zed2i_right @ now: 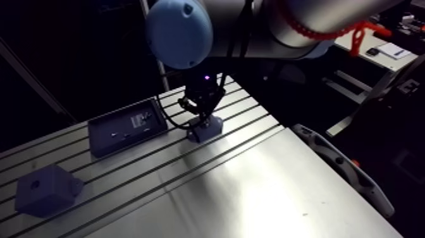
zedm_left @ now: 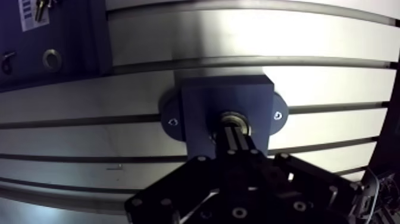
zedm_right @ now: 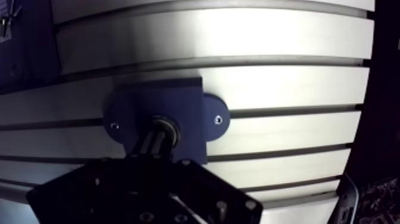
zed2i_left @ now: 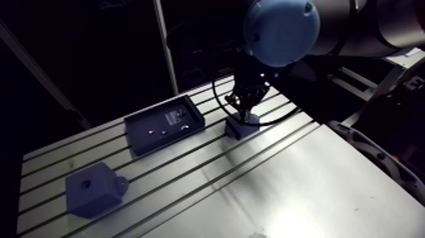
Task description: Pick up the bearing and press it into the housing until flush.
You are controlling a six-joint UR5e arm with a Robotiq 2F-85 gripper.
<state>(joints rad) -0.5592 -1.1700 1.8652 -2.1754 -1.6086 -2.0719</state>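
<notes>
Bearing (zedm_left: 235,114) sits in the bore of the dark blue housing (zedm_left: 199,101), far side of tabletop (zedm_left: 333,65). Tool (zedm_left: 236,128) pinched narrow, tips on the bearing, gripping nothing. Press straight down, centred, no tilt; stop once flush.

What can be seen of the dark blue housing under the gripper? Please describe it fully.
The housing is a dark blue, matte block, plastic by its look, with a squarish top and a rounded ear on two opposite sides, each holding one small screw. It sits flat on the slotted aluminium table. In its central bore lies a metallic ring, the bearing. The gripper, fingers shut together, has its tips at that bearing; whether it is flush cannot be told.
</notes>
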